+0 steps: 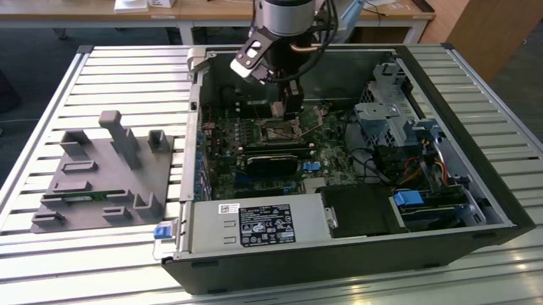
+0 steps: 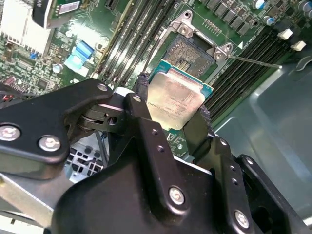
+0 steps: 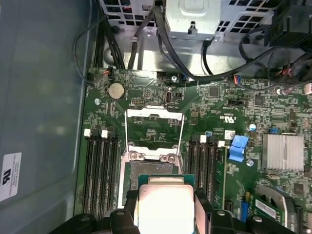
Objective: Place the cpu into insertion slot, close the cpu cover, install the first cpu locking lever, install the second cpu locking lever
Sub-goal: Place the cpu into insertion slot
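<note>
Gripper: your black two-finger gripper [image 2: 173,100] pinches the cpu by its edges.
Cpu: flat silver-grey square chip [image 2: 176,96], unseated, just over the black-framed square insertion slot [image 2: 190,51].
Cover: the first wrist view shows the thin silver cpu cover [image 3: 155,113] lying open beyond the slot.

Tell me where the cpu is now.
In the second wrist view, the cpu is clamped in the gripper, held right beside the open insertion slot.

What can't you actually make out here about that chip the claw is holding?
- Underside of the cpu: faces away in both wrist views.
- Part of the insertion slot: covered by the cpu in the first wrist view.
- Gap between cpu and insertion slot: blocked by the gripper in the exterior view.
</note>
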You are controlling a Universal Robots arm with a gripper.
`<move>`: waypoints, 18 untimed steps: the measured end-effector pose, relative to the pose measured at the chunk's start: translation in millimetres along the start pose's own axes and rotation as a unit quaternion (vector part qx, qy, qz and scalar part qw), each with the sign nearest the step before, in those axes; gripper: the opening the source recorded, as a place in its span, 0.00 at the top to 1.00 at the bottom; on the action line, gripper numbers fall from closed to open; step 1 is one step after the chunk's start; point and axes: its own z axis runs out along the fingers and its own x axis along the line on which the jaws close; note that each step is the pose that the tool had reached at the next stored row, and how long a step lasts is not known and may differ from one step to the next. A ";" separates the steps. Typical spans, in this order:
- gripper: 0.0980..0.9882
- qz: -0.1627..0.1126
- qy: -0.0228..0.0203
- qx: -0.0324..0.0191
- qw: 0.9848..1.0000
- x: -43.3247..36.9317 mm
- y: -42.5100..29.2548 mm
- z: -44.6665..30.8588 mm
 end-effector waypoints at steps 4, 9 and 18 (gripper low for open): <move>0.50 0.000 0.000 0.000 1.000 2.5 -0.5 7.7; 0.50 0.001 0.000 0.001 1.000 6.3 0.6 15.7; 0.50 0.009 -0.001 0.001 1.000 8.0 -0.6 30.5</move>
